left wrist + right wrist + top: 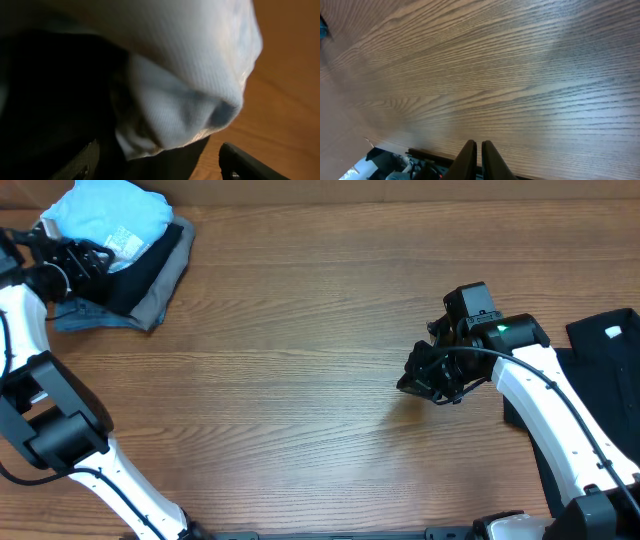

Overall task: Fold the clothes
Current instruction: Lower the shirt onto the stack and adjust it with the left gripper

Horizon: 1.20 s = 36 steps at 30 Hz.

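At the far left corner of the surface point(300, 330), seen from overhead, the clothes sit in a small pile. A folded light blue T-shirt point(105, 215) is on top, its long axis running roughly left to right along the far edge. It lies on a black layer point(150, 265) and a grey one point(165, 295) that slope down toward the near left. The left jaws are at the pile's left side, against the fabric. Well apart, at the right edge, a black garment point(590, 365) lies flat, its long axis running near to far and its white label point(612, 332) at the far end. The right jaws hang over bare wood near the middle.

In the left wrist view, light blue cloth point(190, 75) bulges across the frame, with black cloth point(45, 100) to its left. The two fingertips point(242, 162) are spread wide and pinch nothing.

In the right wrist view, the jaws are pressed together over bare wood grain point(520, 75).
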Tool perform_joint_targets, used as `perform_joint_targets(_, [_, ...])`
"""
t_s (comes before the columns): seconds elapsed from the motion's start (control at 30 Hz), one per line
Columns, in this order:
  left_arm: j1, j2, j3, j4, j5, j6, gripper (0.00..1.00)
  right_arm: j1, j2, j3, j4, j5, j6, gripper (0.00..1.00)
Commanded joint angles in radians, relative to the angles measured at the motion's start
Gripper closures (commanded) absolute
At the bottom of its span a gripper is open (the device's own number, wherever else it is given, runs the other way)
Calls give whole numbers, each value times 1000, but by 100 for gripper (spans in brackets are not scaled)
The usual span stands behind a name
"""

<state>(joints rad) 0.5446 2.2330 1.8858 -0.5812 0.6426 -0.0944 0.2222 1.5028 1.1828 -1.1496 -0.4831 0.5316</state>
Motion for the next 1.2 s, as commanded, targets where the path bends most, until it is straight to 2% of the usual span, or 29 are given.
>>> perform_joint_targets(0.0, [-43, -28, 10, -8, -159, 143, 20, -4, -6, 15, 7, -4, 3, 91])
perform_joint_targets(0.13, [-80, 2, 6, 41, -188, 188, 21, -4, -6, 15, 7, -4, 3, 91])
perform_joint_targets(0.23, [-99, 21, 6, 63, -206, 185, 27, -4, -6, 15, 6, -8, 3, 92])
perform_joint_targets(0.27, [-103, 28, 6, 66, -205, 183, 34, -4, -6, 15, 6, -8, 3, 92])
perform_joint_targets(0.3, [-106, 31, 6, 65, -205, 174, 46, -4, -6, 15, 6, -9, 3, 92])
perform_joint_targets(0.37, [-106, 31, 6, 54, -200, 147, 75, -4, -6, 15, 6, -11, 3, 92])
perform_joint_targets(0.4, [-106, 29, 7, 50, -196, 137, 82, -4, -6, 15, 7, -11, 3, 92])
perform_joint_targets(0.53, [-93, 9, 10, 9, -154, 77, 95, -4, -6, 15, 8, -10, 3, 92])
perform_joint_targets(0.63, [-76, -19, 12, 3, -47, 45, 96, -4, -7, 15, 8, -10, 3, 91])
perform_joint_targets(0.77, [-49, -61, 31, 5, 66, -72, 96, -4, -6, 15, 12, -10, 2, 91])
perform_joint_targets(1.0, [-41, -94, 32, -9, 174, -215, 96, -4, -6, 15, 19, -10, 2, 91])
perform_joint_targets(1.17, [-40, -94, 32, 50, 278, -311, 96, -4, -6, 15, 18, -10, 2, 91])
